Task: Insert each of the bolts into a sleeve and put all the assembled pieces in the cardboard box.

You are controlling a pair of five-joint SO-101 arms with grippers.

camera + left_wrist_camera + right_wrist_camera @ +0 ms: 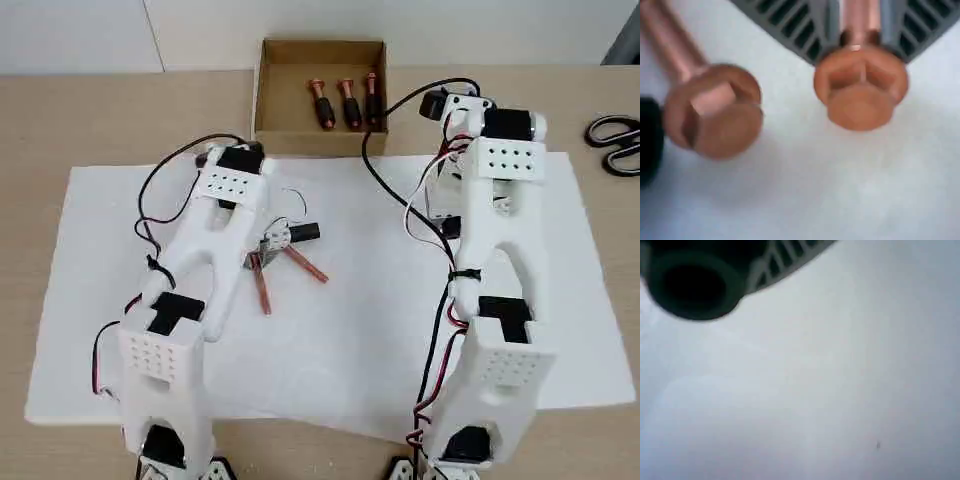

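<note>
Black scissors (614,143) on tan table (100,110), R side, off white sheet (340,350) covering table mid

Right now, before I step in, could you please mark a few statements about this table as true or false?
1. Three assembled pieces lie in the cardboard box. True.
2. The left gripper is shut on a bolt. True.
3. That bolt already wears a black sleeve. False: the shank showing between the fingers is bare copper.
4. The scissors lie inside the cardboard box. False: they lie on the table, off the white sheet, at the right edge of the high view.
5. A second bolt lies on the white sheet close to the held one. True.
</note>
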